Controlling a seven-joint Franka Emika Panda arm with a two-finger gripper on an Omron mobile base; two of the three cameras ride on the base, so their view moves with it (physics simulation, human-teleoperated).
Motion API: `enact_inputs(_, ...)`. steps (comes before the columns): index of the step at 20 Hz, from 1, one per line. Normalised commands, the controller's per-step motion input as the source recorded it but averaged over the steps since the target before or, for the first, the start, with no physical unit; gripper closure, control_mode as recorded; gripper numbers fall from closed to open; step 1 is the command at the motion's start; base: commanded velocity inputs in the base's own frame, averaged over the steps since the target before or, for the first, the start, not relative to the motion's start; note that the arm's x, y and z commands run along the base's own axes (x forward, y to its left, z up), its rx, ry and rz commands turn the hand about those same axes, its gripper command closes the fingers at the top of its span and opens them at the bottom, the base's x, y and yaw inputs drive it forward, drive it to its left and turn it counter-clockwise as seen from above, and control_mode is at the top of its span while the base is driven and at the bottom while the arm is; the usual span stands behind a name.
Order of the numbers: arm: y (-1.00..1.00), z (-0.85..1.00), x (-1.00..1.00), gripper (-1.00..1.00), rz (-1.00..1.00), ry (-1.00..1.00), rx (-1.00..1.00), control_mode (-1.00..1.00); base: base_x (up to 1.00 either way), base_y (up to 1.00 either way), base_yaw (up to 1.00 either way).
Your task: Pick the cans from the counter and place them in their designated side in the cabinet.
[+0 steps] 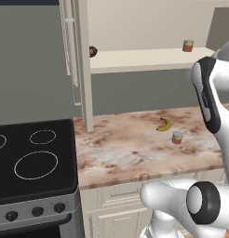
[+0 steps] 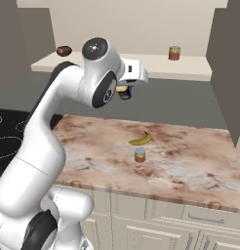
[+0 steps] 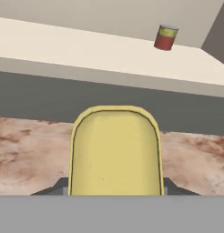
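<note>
Where the gripper [image 2: 125, 92] is raised above the counter [image 2: 190, 161], a dark blue can with a yellow label [image 2: 123, 91] is seen clenched between its jaws; in the hand view the yellow label [image 3: 114, 152] is shown close up. The shorter red-orange can [image 2: 140, 155] is left standing on the counter, just beside a banana [image 2: 140, 139]. A red can [image 2: 174, 52] and a dark round object [image 2: 64, 51] are noted on the cabinet [image 2: 156, 66] shelf. A black stove top [image 1: 35, 158] is recorded left of the counter.

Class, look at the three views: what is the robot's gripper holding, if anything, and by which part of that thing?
The gripper holds the dark blue can with a yellow label, lifted above the counter. Its fingers clamp the can's sides; the exact contact places are hidden.
</note>
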Motion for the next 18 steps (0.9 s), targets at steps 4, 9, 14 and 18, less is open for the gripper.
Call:
enact_inputs(4, -0.03, 0.21, 0.02, 1.0, 0.0, -0.03, 0.0, -1.0, 0.0, 0.0, 0.0)
enact_inputs(9, 0.0, 0.18, 0.06, 1.0, 0.0, -0.04, 0.0, -1.0, 0.0, 0.0, 0.0)
enact_inputs(14, 0.0, 0.12, 0.14, 1.0, 0.0, -0.05, 0.0, -1.0, 0.0, 0.0, 0.0)
enact_inputs(18, 0.0, 0.06, 0.19, 1.0, 0.0, -0.04, 0.0, -1.0, 0.0, 0.0, 0.0)
